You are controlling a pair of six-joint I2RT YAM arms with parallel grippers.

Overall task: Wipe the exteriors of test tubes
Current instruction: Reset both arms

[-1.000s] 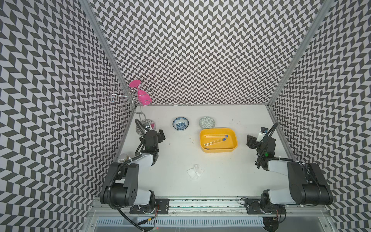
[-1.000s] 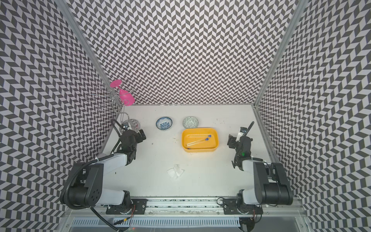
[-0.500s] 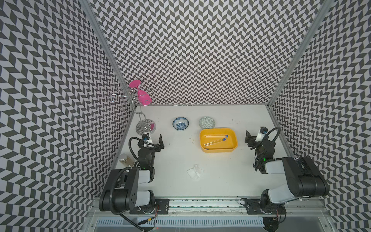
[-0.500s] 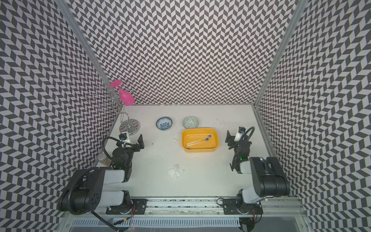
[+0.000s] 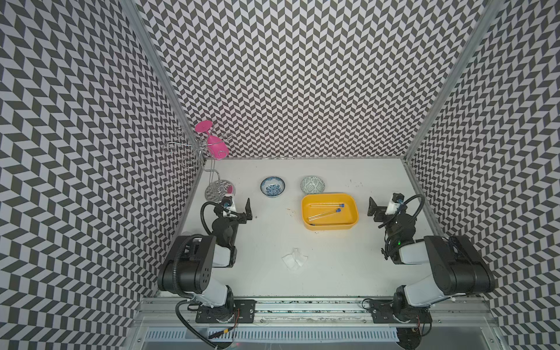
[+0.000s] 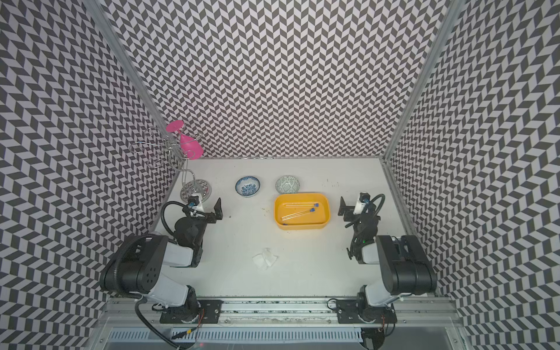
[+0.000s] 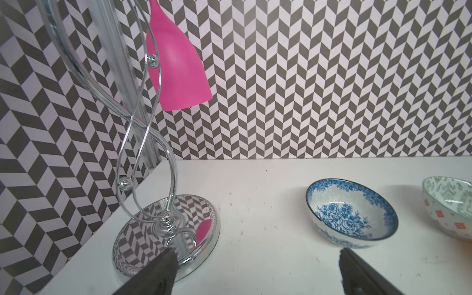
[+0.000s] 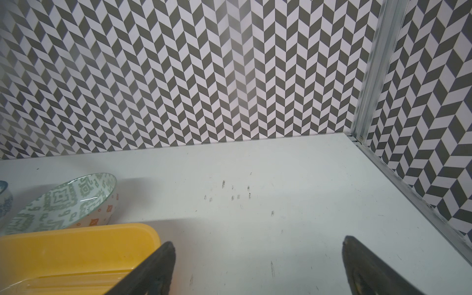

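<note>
Our left fingers (image 5: 248,207) and right fingers (image 5: 372,206) stand wide open, and we hold nothing. The tubes (image 5: 324,214) lie in the tray (image 5: 330,228) between them, nearer the right, touching neither.

Open surface (image 5: 266,236) through my middle, yellow tray (image 5: 328,226) blocks 2 o'clock, blue bowl (image 5: 272,186) and green bowl (image 5: 312,185) at 12, chrome stand (image 5: 215,191) at 10, tissue (image 5: 294,258) at 6.

The tray (image 5: 330,227) is yellow, the test tubes (image 5: 325,214) blue-capped, the glass (image 5: 216,148) pink, walls (image 5: 303,75) grey-and-white chevron.
</note>
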